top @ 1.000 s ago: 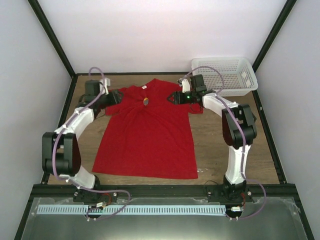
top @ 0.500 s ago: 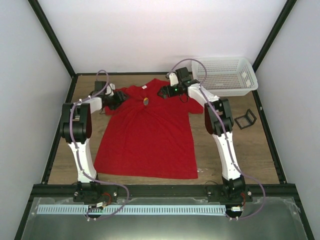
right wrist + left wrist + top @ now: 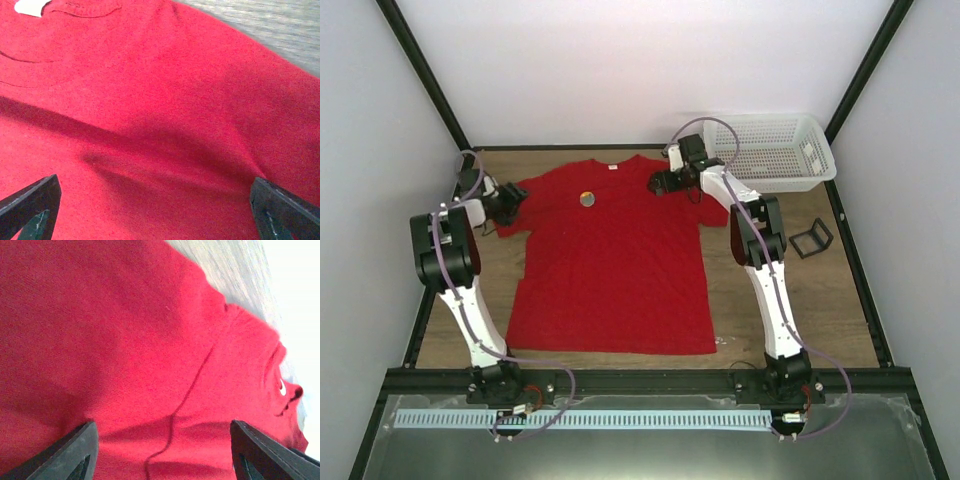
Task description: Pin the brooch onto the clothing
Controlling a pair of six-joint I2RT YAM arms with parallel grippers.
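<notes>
The red T-shirt (image 3: 610,265) lies spread flat on the wooden table, neck to the far side, its white label (image 3: 612,168) showing. The brooch (image 3: 587,199), a small round pale badge, sits on the upper chest just left of centre. My left gripper (image 3: 510,204) hovers at the shirt's left sleeve, open, with only red cloth (image 3: 150,340) and a seam beneath its jaws (image 3: 163,426). My right gripper (image 3: 659,183) is over the right shoulder, open wide, with smooth red cloth (image 3: 165,100) under it (image 3: 155,180). Neither wrist view shows the brooch.
A white mesh basket (image 3: 775,150) stands at the far right corner, just behind the right arm. A black wire-frame stand (image 3: 812,238) sits on the table right of the shirt. Black frame posts and pale walls close in the table.
The bunched chest of the shirt has been pulled flat. The left gripper moved outward to the left sleeve and both jaws opened wider. The brooch shifted slightly left and now lies face up.
</notes>
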